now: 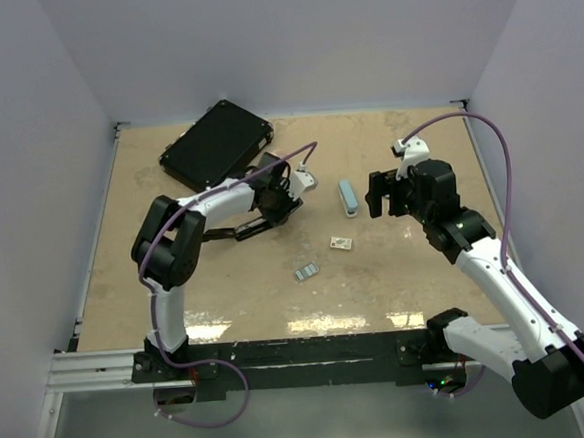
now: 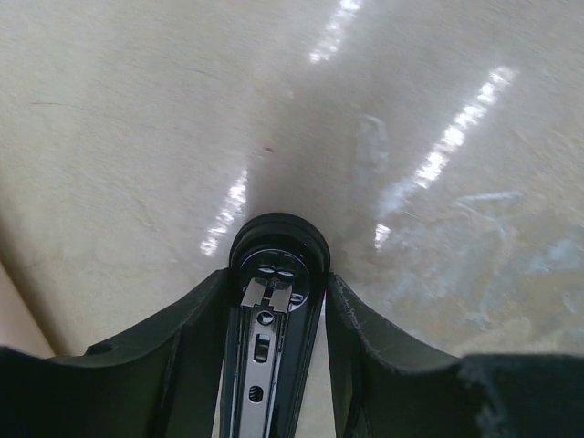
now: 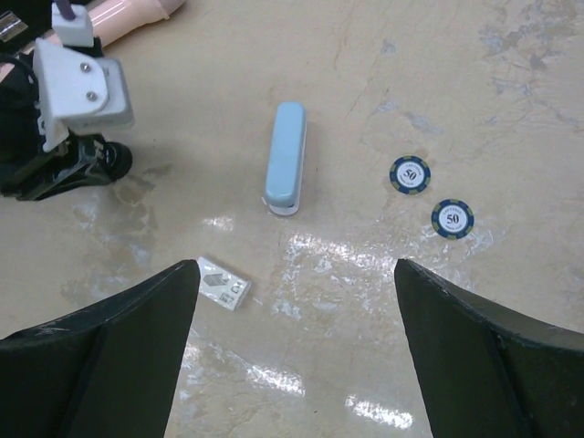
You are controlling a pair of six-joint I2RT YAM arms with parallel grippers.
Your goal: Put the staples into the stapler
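Top view: the staples [image 1: 307,271], a tiny ribbed grey strip, are lying loose on the desk [image 1: 177,297] in the lower middle of the frame, well apart from both pincers. A small pale packet [image 1: 341,242] is sitting just up and right of them, and a blue stapler [image 1: 349,197] is lying above that, near centre. A black case [image 1: 217,144] is resting at upper left. The left pincer [image 1: 276,202] is reaching in just below and right of the case; the right pincer [image 1: 379,195] is hovering just right of the blue stapler. Left wrist view: the left pincer's fingers [image 2: 187,351] are pressing against both sides of a black stapler [image 2: 274,246], which is lying open with its metal channel [image 2: 260,365] showing; its rounded end is pointing toward the top of the frame. Right wrist view: the right pincer's fingers [image 3: 109,351] are standing wide apart at lower left and lower right, gripping nothing. The blue stapler is lying at upper centre, the packet at lower left beside the left finger, and two blue chips [image 3: 409,173] are sitting at right.
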